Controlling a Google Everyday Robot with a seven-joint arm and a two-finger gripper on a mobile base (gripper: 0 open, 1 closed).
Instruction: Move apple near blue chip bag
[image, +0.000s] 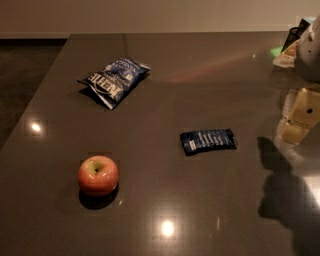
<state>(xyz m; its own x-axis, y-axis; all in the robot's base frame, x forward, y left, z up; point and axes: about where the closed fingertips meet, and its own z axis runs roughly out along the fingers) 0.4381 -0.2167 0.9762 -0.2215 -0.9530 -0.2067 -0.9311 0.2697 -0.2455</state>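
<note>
The red apple (98, 175) with a yellow-green patch at its stem stands on the dark table (200, 80) at the front left. The blue chip bag (114, 80), crinkled with white lettering, lies at the back left, well behind the apple. My gripper (299, 119), pale cream, hangs at the right edge of the view above the table, far to the right of both apple and bag. It holds nothing that I can see. Its shadow falls on the table below it.
A small flat dark blue bar wrapper (208, 141) lies mid-table, right of the apple. A dark item (292, 47) sits at the back right corner. The table's left edge runs diagonally beside a dark floor.
</note>
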